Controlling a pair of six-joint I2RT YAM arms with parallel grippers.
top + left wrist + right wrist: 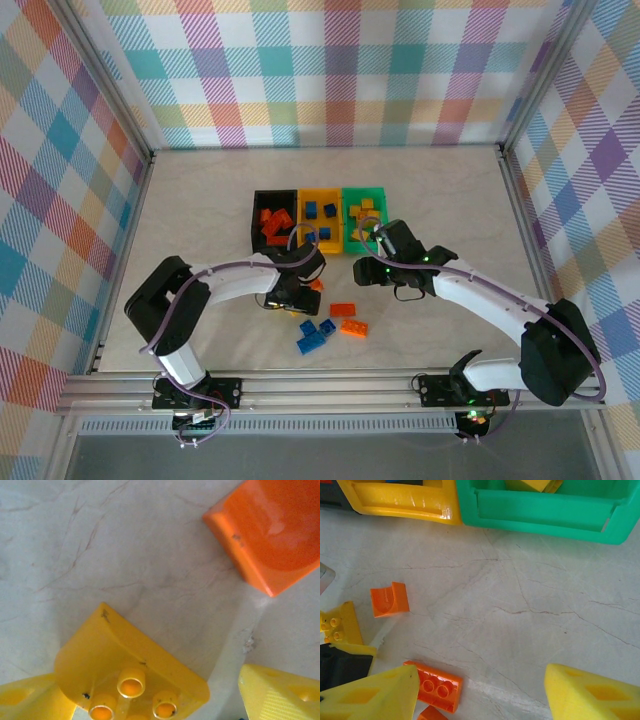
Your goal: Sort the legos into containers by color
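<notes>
Three containers stand side by side: a black bin (254, 214) with orange legos, a yellow bin (320, 194) with blue ones and a green bin (364, 193) with yellow ones. My left gripper (286, 297) is low over the table, open, its yellow fingers (280, 692) either side of a yellow lego (125, 667) that lies studs up, close to the left finger. An orange piece (270, 530) lies just beyond. My right gripper (366, 270) is open over bare table (480, 680), with an orange brick (436, 686) beside its left finger (370, 697).
Loose on the table near the arms lie orange bricks (343, 310) (352, 327) and a cluster of blue ones (315, 336). The green bin's (545, 507) and yellow bin's (400, 500) near walls sit just ahead of the right gripper. A frame rail runs along the near edge.
</notes>
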